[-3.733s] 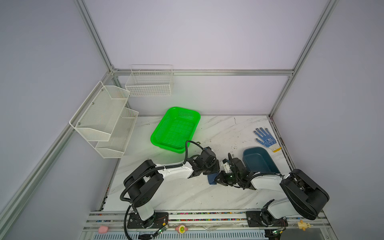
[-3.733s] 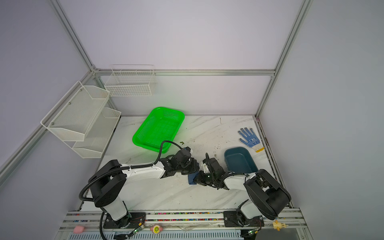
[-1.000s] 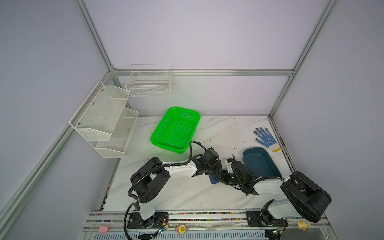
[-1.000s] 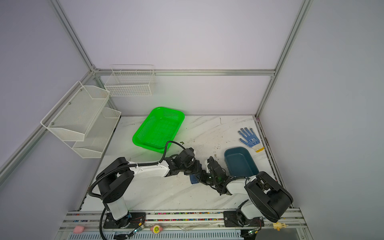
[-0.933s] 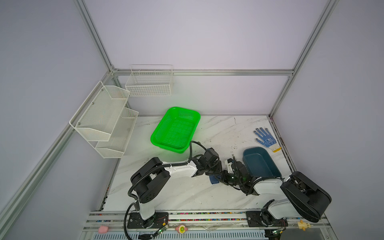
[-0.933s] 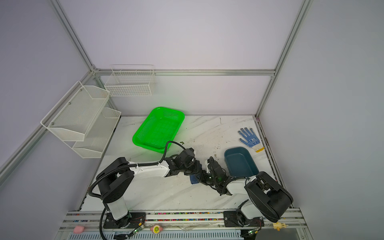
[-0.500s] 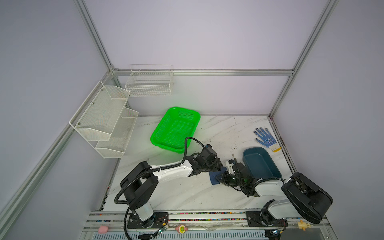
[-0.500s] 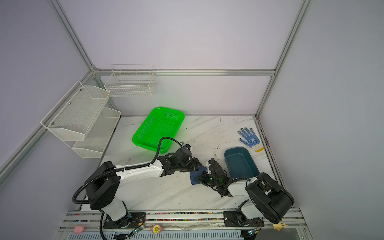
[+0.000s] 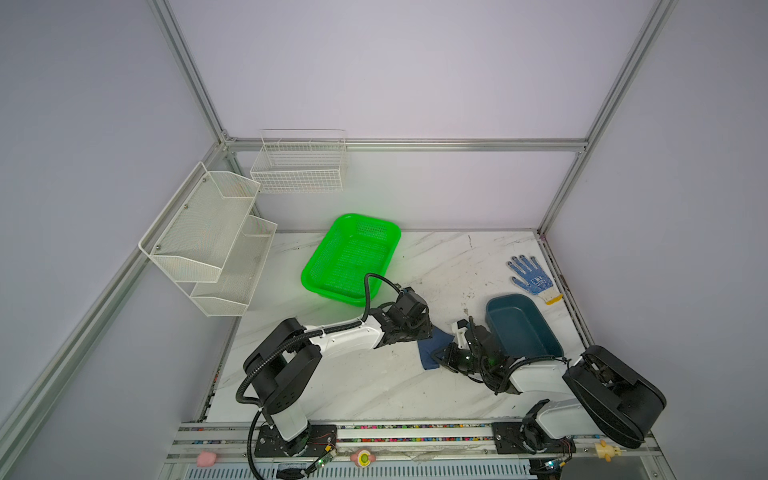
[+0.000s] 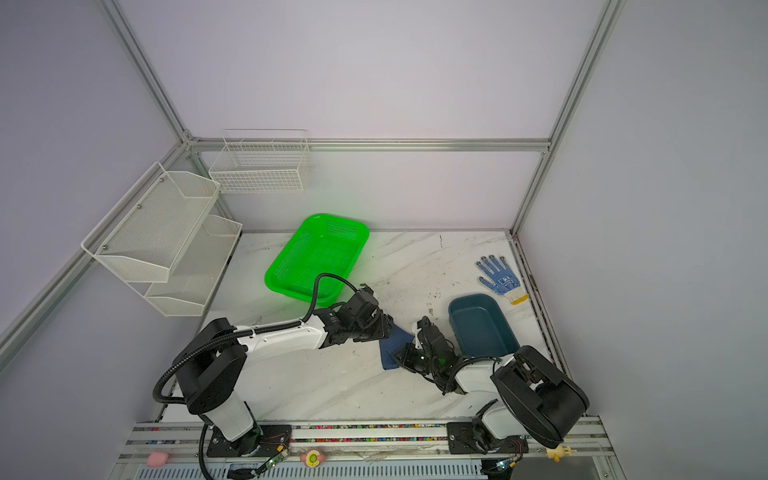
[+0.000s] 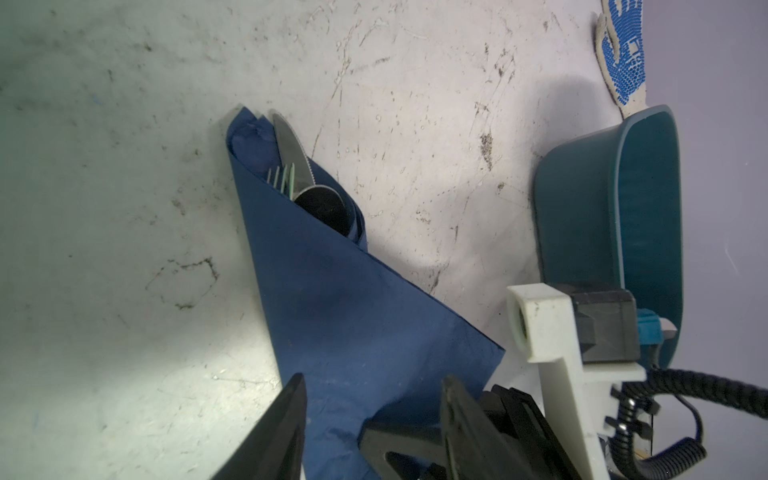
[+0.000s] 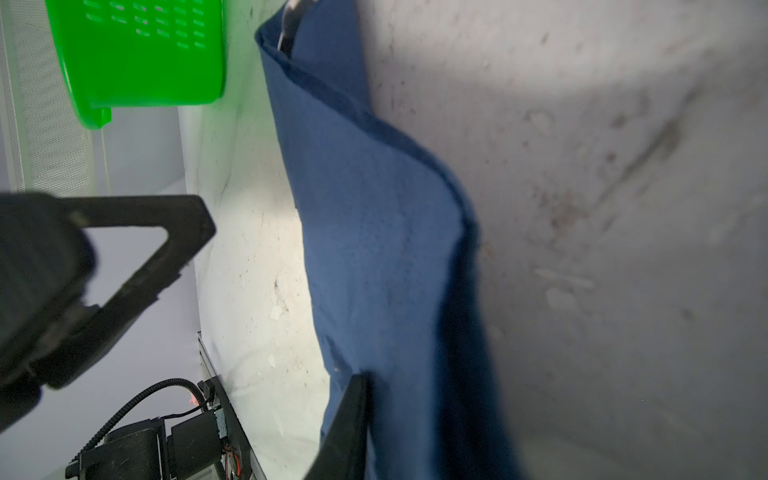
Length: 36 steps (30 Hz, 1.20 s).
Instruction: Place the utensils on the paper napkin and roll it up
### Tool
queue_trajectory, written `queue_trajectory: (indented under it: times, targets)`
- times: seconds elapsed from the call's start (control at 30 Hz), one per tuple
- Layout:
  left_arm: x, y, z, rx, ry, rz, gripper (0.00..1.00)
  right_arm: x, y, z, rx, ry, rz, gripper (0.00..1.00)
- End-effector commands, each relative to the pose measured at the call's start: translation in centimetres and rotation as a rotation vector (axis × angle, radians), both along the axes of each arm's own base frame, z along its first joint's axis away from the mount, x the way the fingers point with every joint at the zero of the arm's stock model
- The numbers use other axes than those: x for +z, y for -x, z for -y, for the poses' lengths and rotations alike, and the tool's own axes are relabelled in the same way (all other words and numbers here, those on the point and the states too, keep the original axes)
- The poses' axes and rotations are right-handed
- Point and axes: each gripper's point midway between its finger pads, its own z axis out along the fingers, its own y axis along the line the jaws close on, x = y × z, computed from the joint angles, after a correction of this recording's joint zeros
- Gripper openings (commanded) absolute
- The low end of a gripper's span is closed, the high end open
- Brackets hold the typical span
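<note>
Scuffed, stained white marble-pattern tabletop (image 9: 374, 390); pale lilac walls (image 9: 415, 83). Left tool (image 11: 374, 378) released astride rolled navy paper napkin (image 11: 332, 291) holding silver metal utensils (image 11: 291, 166); right tool (image 9: 441, 356) grips it.

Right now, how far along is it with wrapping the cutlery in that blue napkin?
Done: the utensils sit inside the folded paper napkin, tips poking out. In hand: the right gripper seems to pinch one end while the left gripper stands open over it. To do: the wrap is loose, so rolling it tight remains.
</note>
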Motion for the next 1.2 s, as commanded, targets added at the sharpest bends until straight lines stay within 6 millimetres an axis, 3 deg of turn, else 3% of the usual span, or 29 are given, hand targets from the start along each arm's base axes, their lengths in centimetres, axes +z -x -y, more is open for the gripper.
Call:
queue_trajectory:
  times: [0.0,0.4,0.73,0.97,1.17]
  targets:
    - [-2.1,0.8,-0.8,-0.011,-0.033,-0.039,0.49,-2.1,1.5,1.0,-0.006,0.055,-0.080,0.17]
    - [-5.4,2.0,-2.1,-0.007,-0.097,-0.101,0.48,-2.3,1.6,1.0,0.002,0.055,-0.089,0.18]
    - [-8.3,3.7,-3.1,-0.009,-0.127,-0.179,0.38,-1.4,1.9,0.7,0.007,0.024,-0.095,0.22]
    - [-9.7,4.8,-3.8,-0.005,-0.141,-0.230,0.35,-0.1,1.0,1.1,-0.047,-0.004,-0.083,0.42]
    - [-10.2,5.2,-4.0,0.000,-0.143,-0.255,0.34,0.2,-0.2,1.5,-0.063,-0.008,-0.069,0.49]
